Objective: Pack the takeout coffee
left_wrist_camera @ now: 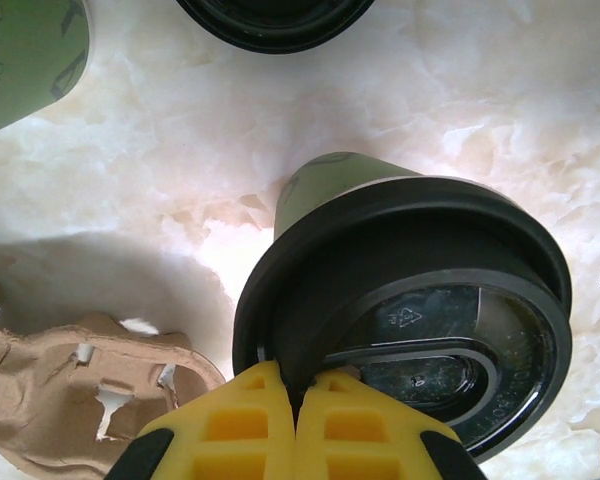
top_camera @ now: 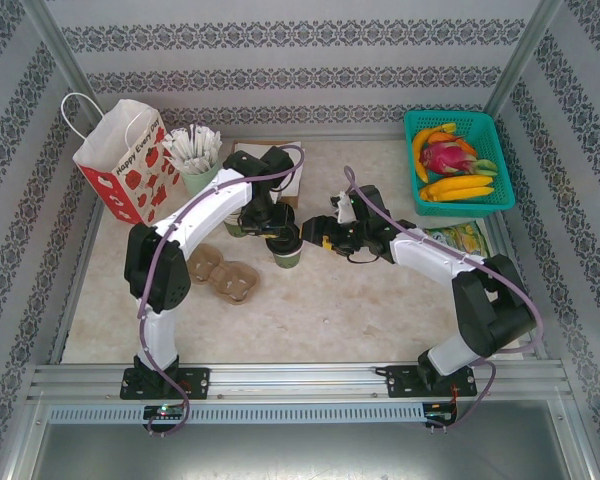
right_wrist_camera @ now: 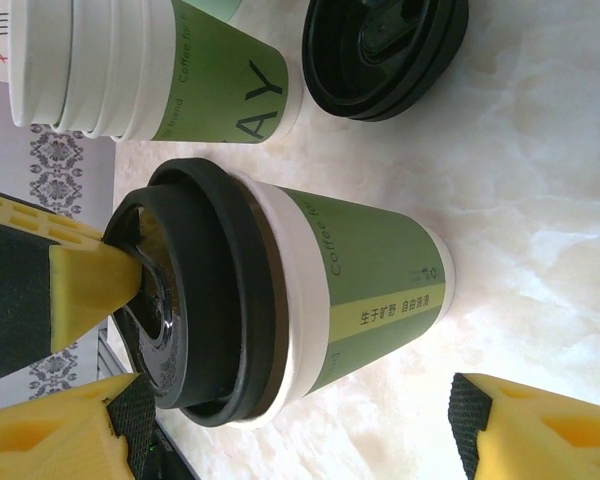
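The takeout coffee (top_camera: pixel 287 254), an olive-green paper cup (right_wrist_camera: pixel 380 285) with a black lid (left_wrist_camera: pixel 410 300), stands upright on the table's middle. My left gripper (left_wrist_camera: pixel 298 395) comes down from above and is shut on the lid's rim, one yellow finger inside the rim and one outside. That grip also appears in the right wrist view, where a yellow finger (right_wrist_camera: pixel 85 290) sits on the lid. My right gripper (top_camera: pixel 312 237) is just right of the cup at lid height. It is open, its fingers (right_wrist_camera: pixel 535 430) wide apart and clear of the cup.
A stack of lidless cups (right_wrist_camera: pixel 140 70) and loose black lids (right_wrist_camera: pixel 385 50) stand just behind the coffee. A cardboard cup carrier (top_camera: pixel 225 275) lies to its left. At the back stand a paper bag (top_camera: pixel 125 160), a cup of white sticks (top_camera: pixel 198 165) and a fruit basket (top_camera: pixel 455 160).
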{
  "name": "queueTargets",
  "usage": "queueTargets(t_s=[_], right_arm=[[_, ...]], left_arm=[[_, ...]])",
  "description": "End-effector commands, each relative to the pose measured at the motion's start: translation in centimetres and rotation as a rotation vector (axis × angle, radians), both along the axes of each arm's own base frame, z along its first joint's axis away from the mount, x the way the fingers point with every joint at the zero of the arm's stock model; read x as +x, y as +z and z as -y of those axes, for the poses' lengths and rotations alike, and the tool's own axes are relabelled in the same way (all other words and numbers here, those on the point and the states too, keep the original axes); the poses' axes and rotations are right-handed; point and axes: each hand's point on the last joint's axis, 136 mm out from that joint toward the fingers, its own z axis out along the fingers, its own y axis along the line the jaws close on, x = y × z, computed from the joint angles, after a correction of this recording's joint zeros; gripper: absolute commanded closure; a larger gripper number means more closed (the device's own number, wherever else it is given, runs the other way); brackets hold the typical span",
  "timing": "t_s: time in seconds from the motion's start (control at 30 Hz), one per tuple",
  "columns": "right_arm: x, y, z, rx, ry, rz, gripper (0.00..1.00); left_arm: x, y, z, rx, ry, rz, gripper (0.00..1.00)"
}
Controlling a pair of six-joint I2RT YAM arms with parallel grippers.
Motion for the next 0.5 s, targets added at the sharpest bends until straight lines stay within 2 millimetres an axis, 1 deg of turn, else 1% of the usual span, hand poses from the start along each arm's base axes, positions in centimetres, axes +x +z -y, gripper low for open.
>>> queueTargets(t_s=[0.0,0.13,0.23,0.37,0.47], right_arm=[[0.2,-0.4,-0.3,-0.018,-0.008,-0.026,0.21],[0.0,-1.1,-0.5,-0.025,-0.002,-0.051,0.22],[-0.2,-1.6,-0.7,-0.031,0.004,-0.069,0.23],[-0.1,-2.3,-0.4,-0.047,-0.026,-0.093,0.27],[0.2,-2.4,-0.2,-0.047,-0.054,-0.096,0.29]], left_arm=[[0.0,-0.5,-0.1,0.0,-0.012,-0.033,1.0],[0.5,-1.4,0.4,-0.025,-0.007,-0.042,1.0],[0.8,-1.8,0.8,-0.044,-0.002,-0.049,1.0],[0.4,-2.9,0.7,-0.032,-0.005,-0.079,1.0],[0.0,-3.8,0.3,-0.01,-0.01,-0.108,1.0]])
